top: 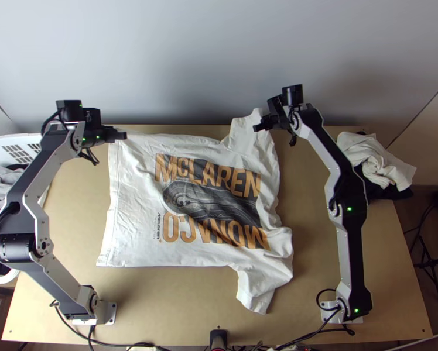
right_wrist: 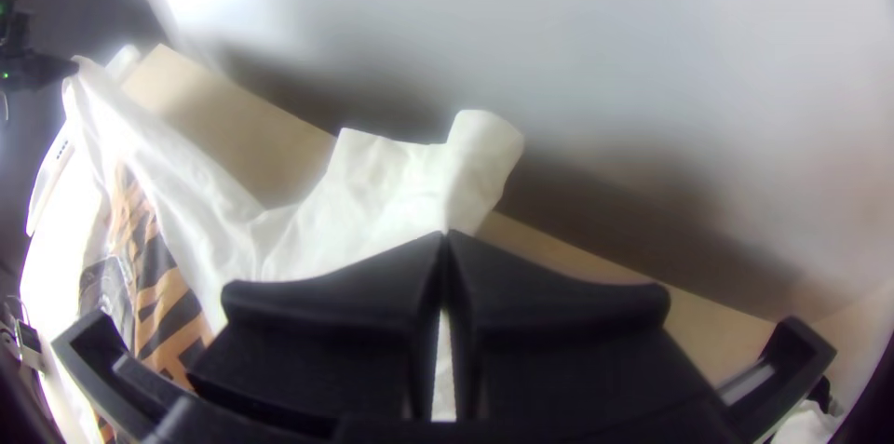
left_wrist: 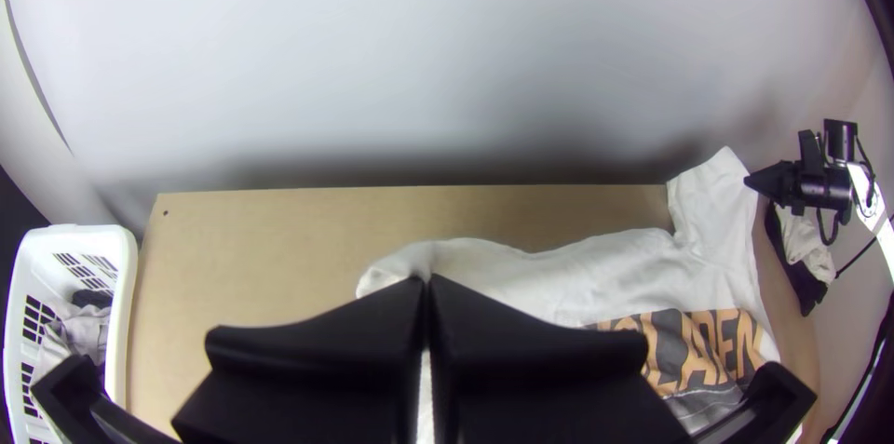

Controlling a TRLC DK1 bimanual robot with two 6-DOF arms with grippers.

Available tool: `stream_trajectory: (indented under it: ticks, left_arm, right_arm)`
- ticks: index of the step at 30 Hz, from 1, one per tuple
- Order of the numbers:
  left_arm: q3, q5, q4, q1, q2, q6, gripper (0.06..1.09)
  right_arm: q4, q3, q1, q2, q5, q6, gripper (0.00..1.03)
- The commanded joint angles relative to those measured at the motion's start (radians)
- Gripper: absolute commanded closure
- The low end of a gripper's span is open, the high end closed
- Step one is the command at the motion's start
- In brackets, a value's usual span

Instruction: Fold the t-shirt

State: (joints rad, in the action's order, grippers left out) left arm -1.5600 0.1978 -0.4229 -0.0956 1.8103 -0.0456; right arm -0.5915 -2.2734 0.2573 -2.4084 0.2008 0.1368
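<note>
We pinch the t-shirt (top: 134, 210) between closed fingers: left gripper (top: 120, 135) at a hem corner, right gripper (top: 257, 127) at a sleeve. Beside us are a white basket (left_wrist: 84, 237) and bunched cloths (top: 383, 167).

T-shirt (top: 131, 222) on table (top: 312, 263), basket (left_wrist: 123, 300) left (clothes (left_wrist: 86, 330) inside), cloth pile (top: 377, 162) right.

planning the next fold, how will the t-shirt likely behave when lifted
The t-shirt will probably hang floppy, since its far edge already sags and ripples between the left gripper and the right gripper. Its near sleeve lies creased, so that part may bunch or trail rather than stay flat.
</note>
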Motion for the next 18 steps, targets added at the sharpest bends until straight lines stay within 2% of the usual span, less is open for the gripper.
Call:
stream_trajectory:
  ticks: [1, 12, 18]
  left_arm:
    - [0.023, 0.017, 0.018, -0.044, -0.037, -0.007, 1.05]
    - [0.202, 0.048, 0.092, -0.023, -0.112, -0.019, 1.05]
    - [0.212, 0.048, 0.122, -0.007, -0.112, -0.014, 1.05]
  right_arm:
    - [-0.004, 0.103, 0.002, 0.135, 0.000, -0.008, 1.00]
    - [0.013, 0.356, 0.065, 0.301, 0.002, -0.011, 1.00]
    - [0.021, 0.356, 0.082, 0.315, 0.000, -0.011, 1.00]
